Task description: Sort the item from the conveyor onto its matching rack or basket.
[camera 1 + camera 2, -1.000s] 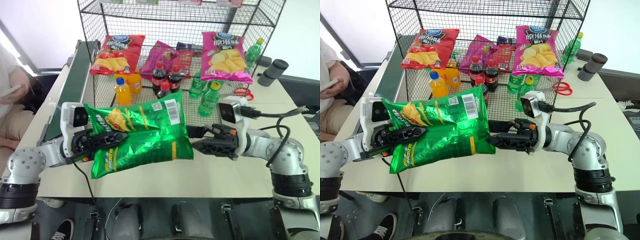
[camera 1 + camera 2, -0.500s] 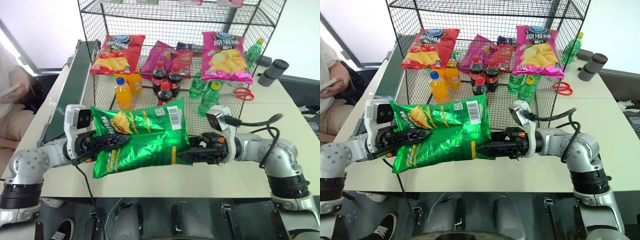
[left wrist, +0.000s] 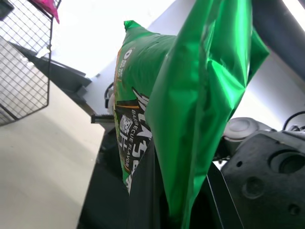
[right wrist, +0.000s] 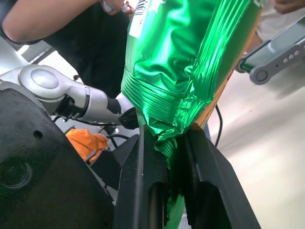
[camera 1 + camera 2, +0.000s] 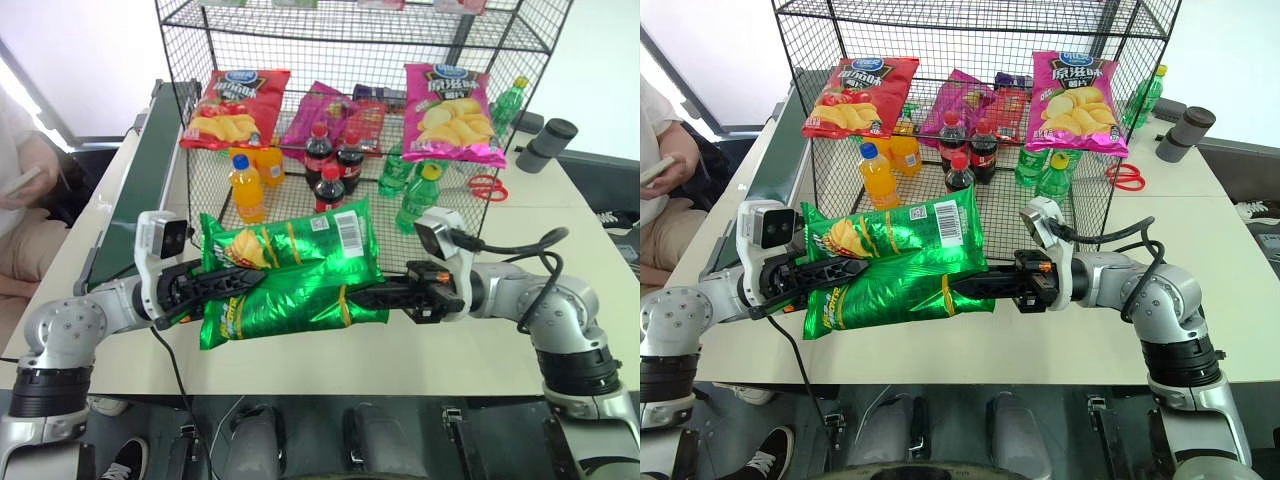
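Within the last second the right tool [image 5: 362, 297] clamped onto the bag [image 5: 290, 272], so 2 tools, the left tool [image 5: 240, 275] included, held it above the counter [image 5: 480, 345], ready for the rack [image 5: 360, 60].

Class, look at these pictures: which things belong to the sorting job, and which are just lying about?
Belong to the job: green crisp bag, left gripper, right gripper, conveyor, rack.

Lying about: scissors, grey cylinder, orange drink bottles, cola bottles.

Lighting: bright daylight flooding in from far side; glare streaking across the glossy green crisp bag [image 5: 290, 280]; wrist backgrounds washing out.
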`<state>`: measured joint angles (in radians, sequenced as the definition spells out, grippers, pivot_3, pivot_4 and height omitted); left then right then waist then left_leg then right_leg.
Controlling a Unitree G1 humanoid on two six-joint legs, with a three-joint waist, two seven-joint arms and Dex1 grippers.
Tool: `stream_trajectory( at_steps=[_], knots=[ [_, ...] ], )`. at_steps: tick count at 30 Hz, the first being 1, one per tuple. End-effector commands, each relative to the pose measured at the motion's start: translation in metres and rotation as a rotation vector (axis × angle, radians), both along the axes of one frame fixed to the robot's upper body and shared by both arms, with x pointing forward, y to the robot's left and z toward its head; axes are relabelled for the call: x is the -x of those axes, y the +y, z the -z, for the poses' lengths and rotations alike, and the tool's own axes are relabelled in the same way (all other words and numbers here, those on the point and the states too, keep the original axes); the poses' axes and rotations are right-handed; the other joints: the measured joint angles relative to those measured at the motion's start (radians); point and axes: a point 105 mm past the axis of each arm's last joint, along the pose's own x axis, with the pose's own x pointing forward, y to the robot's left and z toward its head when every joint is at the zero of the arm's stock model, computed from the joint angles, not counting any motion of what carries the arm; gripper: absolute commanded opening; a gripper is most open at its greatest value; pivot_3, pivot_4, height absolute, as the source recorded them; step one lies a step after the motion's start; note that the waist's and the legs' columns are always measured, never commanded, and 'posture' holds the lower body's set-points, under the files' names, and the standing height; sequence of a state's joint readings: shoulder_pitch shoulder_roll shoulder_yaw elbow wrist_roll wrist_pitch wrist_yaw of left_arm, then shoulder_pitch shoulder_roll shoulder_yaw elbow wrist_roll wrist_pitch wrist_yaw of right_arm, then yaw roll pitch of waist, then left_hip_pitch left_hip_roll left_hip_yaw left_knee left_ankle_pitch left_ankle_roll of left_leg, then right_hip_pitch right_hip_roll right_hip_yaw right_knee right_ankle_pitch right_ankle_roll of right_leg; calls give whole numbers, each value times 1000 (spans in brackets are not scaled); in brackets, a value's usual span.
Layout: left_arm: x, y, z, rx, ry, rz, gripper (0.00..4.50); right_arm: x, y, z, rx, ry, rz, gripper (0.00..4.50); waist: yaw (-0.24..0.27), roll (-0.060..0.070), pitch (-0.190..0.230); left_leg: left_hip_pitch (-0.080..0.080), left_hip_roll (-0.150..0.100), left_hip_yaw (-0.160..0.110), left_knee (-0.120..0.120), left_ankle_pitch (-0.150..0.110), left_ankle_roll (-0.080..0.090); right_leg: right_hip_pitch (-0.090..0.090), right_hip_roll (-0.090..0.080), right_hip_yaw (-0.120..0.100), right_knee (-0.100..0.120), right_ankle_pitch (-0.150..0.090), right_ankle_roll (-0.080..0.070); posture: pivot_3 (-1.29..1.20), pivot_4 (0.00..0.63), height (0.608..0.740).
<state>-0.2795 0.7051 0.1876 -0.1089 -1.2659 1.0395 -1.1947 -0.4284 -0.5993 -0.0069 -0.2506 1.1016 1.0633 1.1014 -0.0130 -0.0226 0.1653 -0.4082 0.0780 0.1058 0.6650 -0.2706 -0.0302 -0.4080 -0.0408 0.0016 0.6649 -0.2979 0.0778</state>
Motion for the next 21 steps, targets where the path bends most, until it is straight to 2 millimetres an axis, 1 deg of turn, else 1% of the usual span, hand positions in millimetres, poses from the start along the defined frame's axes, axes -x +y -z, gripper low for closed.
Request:
stream_trajectory(
  at_steps=[1, 3, 5, 8, 9, 10, 11, 12, 14, 15, 17, 18, 20, 21],
  knots=[
    [-4, 7, -8, -1, -44, -57, 554, 5, 2, -6, -8, -41, -32, 31, 0, 0, 0, 0, 0, 0, 0, 0, 0, 0, 0, 0, 0, 0, 0, 0, 150, 740],
    [-2, 9, -7, -8, -18, -45, 1276, 3, 3, -5, 0, -55, -20, 31, -1, 0, 0, 0, 0, 0, 0, 0, 0, 0, 0, 0, 0, 0, 0, 0, 150, 740],
    [-1, 11, -7, -10, -5, -45, 2267, 3, 3, -4, 12, -69, -14, 31, 0, 0, 0, 0, 0, 0, 0, 0, 0, 0, 0, 0, 0, 0, 0, 0, 150, 740],
    [-3, 15, -6, -18, -21, -82, 3557, -1, -1, -2, 27, -100, 14, 31, 0, 0, 0, 0, 0, 0, 0, 0, 0, 0, 0, 0, 0, 0, 0, 0, 150, 740],
    [-4, 18, -6, -18, -26, -101, 4126, -4, -2, -1, 48, -146, 40, 31, 0, 0, 0, 0, 0, 0, 0, 0, 0, 0, 0, 0, 0, 0, 0, 0, 150, 740],
    [-5, 20, -6, -18, -26, -115, 4460, -7, -4, -1, 62, -181, 63, 31, 0, 0, 0, 0, 0, 0, 0, 0, 0, 0, 0, 0, 0, 0, 0, 0, 150, 740],
    [-6, 22, -5, -21, -26, -127, 4460, -9, -6, -1, 72, -201, 82, 31, 0, 0, 0, 0, 0, 0, 0, 0, 0, 0, 0, 0, 0, 0, 0, 0, 150, 740],
    [-7, 25, -4, -35, -41, -153, 4460, -14, -9, 0, 111, -273, 121, 31, 0, 0, 0, 0, 0, 0, 0, 0, 0, 0, 0, 0, 0, 0, 0, 0, 150, 740],
    [-14, 37, -3, -61, -102, -260, 4460, -25, -18, -10, 151, -424, 231, 31, 0, 0, 0, 0, 0, 0, 0, 0, 0, 0, 0, 0, 0, 0, 0, 0, 150, 740],
    [-17, 42, -2, -81, -135, -310, 4460, -31, -21, -15, 176, -552, 295, 31, -1, 0, 0, 0, 0, 0, 0, 0, 0, -1, 0, 0, 0, 0, 0, 0, 150, 740],
    [-23, 49, 2, -115, -204, -414, 4460, -37, -22, -34, 165, -725, 388, 31, -1, 0, 0, -1, 0, 0, 0, 0, 0, -1, 0, 0, 0, 0, 0, 0, 150, 740],
    [-27, 52, 3, -111, -200, -452, 4460, -42, -22, -39, 227, -916, 438, 31, 0, 0, 0, -1, 0, 0, 0, 0, 0, -2, 0, 0, 0, 0, 0, 0, 150, 740],
    [-30, 57, 7, -120, -215, -502, 4460, -40, -19, -43, 318, -1165, 423, 31, 0, 0, 0, -1, 0, 1, 0, 0, 0, -1, 0, 0, 0, 0, 0, 0, 150, 740],
    [-31, 58, 10, -126, -221, -520, 4460, -41, -18, -47, 346, -1292, 436, 31, 0, 0, 0, -1, 0, 1, 0, 0, 0, -1, -1, 0, 0, 0, 0, 0, 150, 740]
  ],
)
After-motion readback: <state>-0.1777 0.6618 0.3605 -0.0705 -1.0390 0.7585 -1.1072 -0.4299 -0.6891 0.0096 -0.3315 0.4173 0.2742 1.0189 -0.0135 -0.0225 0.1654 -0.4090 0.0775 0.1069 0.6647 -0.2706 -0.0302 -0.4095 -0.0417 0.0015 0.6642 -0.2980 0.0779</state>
